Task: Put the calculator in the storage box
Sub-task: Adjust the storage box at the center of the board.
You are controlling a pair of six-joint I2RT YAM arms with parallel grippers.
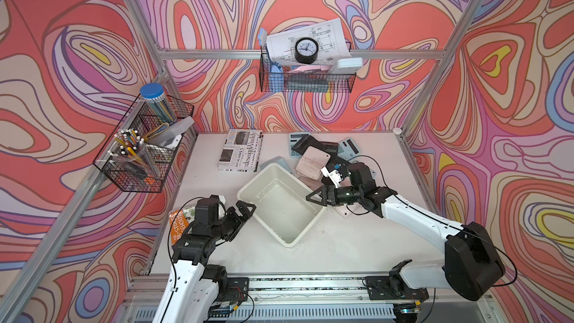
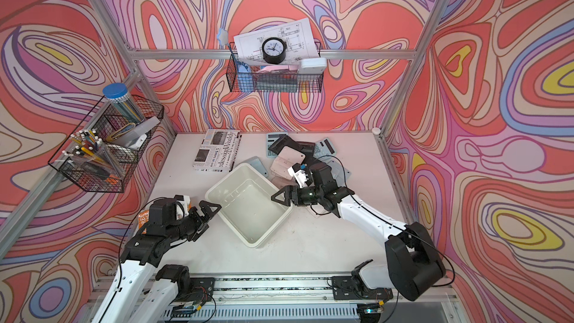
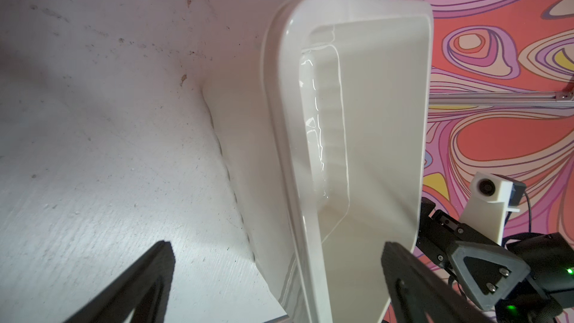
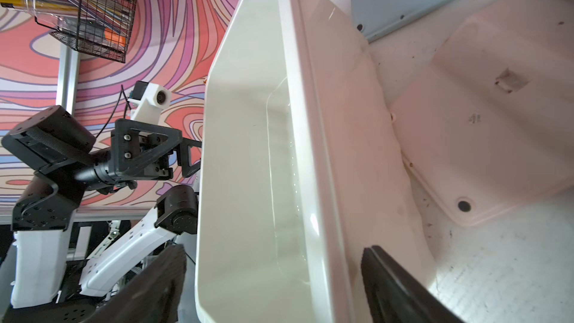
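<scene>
1. Calculator pile (image 1: 312, 158) — its nearer part is hidden behind the right arm (image 1: 413, 215); key labels too small to read.
2. Orange book (image 1: 177, 220) — largely covered by the left arm (image 1: 202, 231).
3. Storage box (image 3: 382, 119): cut off by the frame edge in both wrist views.

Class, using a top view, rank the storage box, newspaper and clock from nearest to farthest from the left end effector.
1. The storage box: right beside the left end effector, mid-table.
2. The newspaper: at the far edge of the table.
3. The clock: up on the far basket.
</scene>
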